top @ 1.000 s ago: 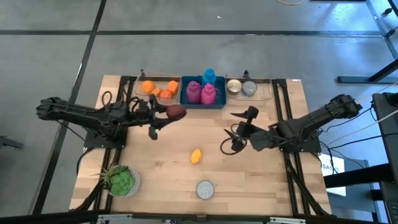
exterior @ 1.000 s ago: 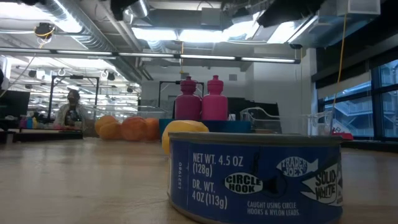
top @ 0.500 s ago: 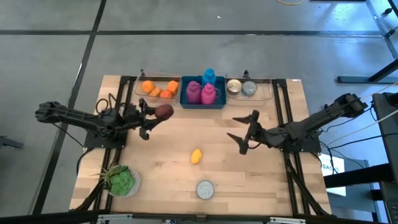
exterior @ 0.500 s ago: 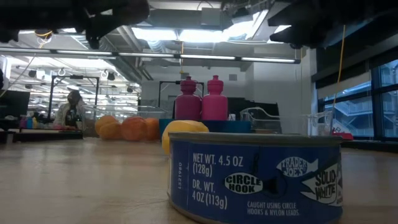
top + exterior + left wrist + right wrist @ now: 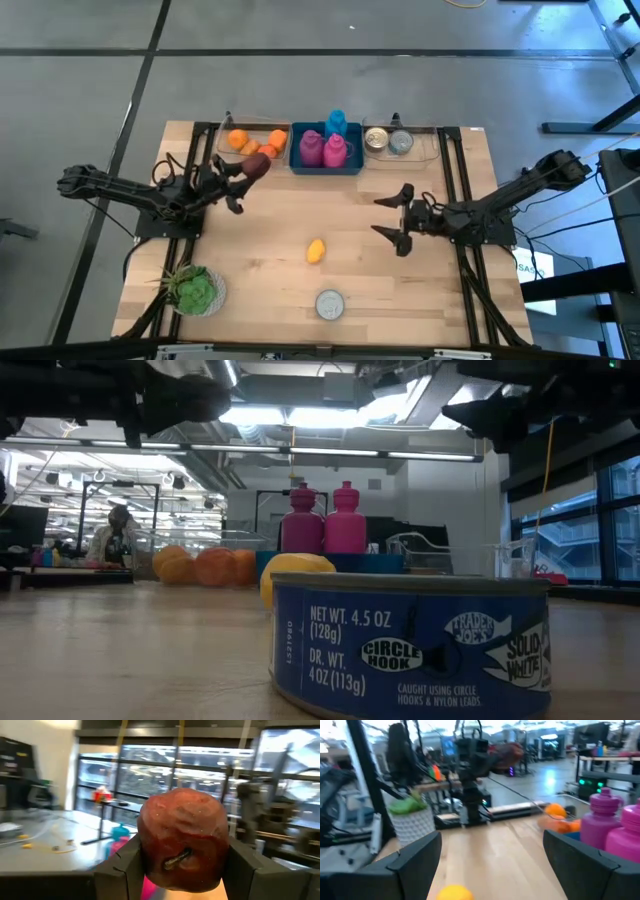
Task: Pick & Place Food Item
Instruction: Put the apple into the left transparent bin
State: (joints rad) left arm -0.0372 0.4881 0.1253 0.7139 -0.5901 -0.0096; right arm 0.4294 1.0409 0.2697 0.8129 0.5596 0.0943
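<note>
A dark red apple (image 5: 259, 164) with a short stem (image 5: 176, 860) hangs above the table's far left part, just in front of the tray of oranges (image 5: 255, 142). My left gripper (image 5: 252, 170) is shut on it. My right gripper (image 5: 377, 214) stands open over the table's right half, pointing level toward the left, with nothing between its fingers (image 5: 415, 862). A yellow lemon (image 5: 316, 250) lies on the wood near the middle, below and ahead of the right gripper (image 5: 490, 865). My left gripper pinches the apple's two opposite sides (image 5: 142, 845) between its two fingers (image 5: 122, 867), with the stem end turned back toward the wrist. The fingers come nearly level from the table's left, tilted slightly up. The apple is lifted clear of the table.
Along the far edge stand a blue bin (image 5: 325, 165) with pink bottles (image 5: 322, 148) and a clear tray with tins (image 5: 390, 142). A tuna tin (image 5: 330, 303) sits near the front edge and a potted plant (image 5: 195, 290) at the front left. Bare wood lies between the arms.
My left gripper has drawn back toward the table's left and far edge and sunk a little, carrying the apple closer to the orange tray. My right gripper has turned while staying roughly level, pulled back toward the right edge and come lower, its fingers still wide.
</note>
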